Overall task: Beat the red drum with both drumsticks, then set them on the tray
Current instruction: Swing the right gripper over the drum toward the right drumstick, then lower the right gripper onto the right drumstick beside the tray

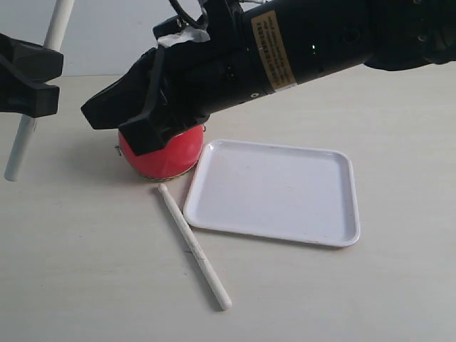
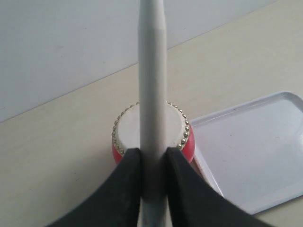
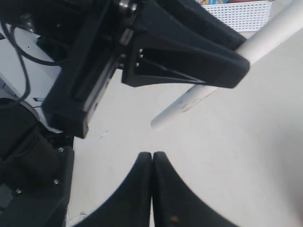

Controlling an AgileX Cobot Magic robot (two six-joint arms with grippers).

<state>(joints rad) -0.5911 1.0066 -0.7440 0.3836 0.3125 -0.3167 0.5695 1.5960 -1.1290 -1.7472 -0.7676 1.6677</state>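
Clearly the coming move turns on the loose drumstick (image 1: 192, 246). It lies flat on the table (image 1: 85, 285), one end just short of the base of the red drum (image 1: 167, 155), its long axis slanting away from the drum toward the exterior camera. The tray (image 1: 278, 189) sits just beside the drum, and the stick runs close past one of its corners. The right gripper (image 3: 152, 157) is pressed shut with nothing between its jaws. It hangs before the drum's upper part in the exterior view, so it is the nearer claw to that stick. I judge that it must open, come down and set its jaws across the stick's length. The left gripper (image 2: 152, 158), off the drum's far side from the tray, is clamped on the other drumstick (image 2: 152, 71), held steeply, with the drum's cream skin beyond it in the left wrist view. The right arm (image 1: 320, 35) hides the drum's top in the exterior view, and the held stick's upper end is cut off. How high the right gripper stands above the table cannot be told.
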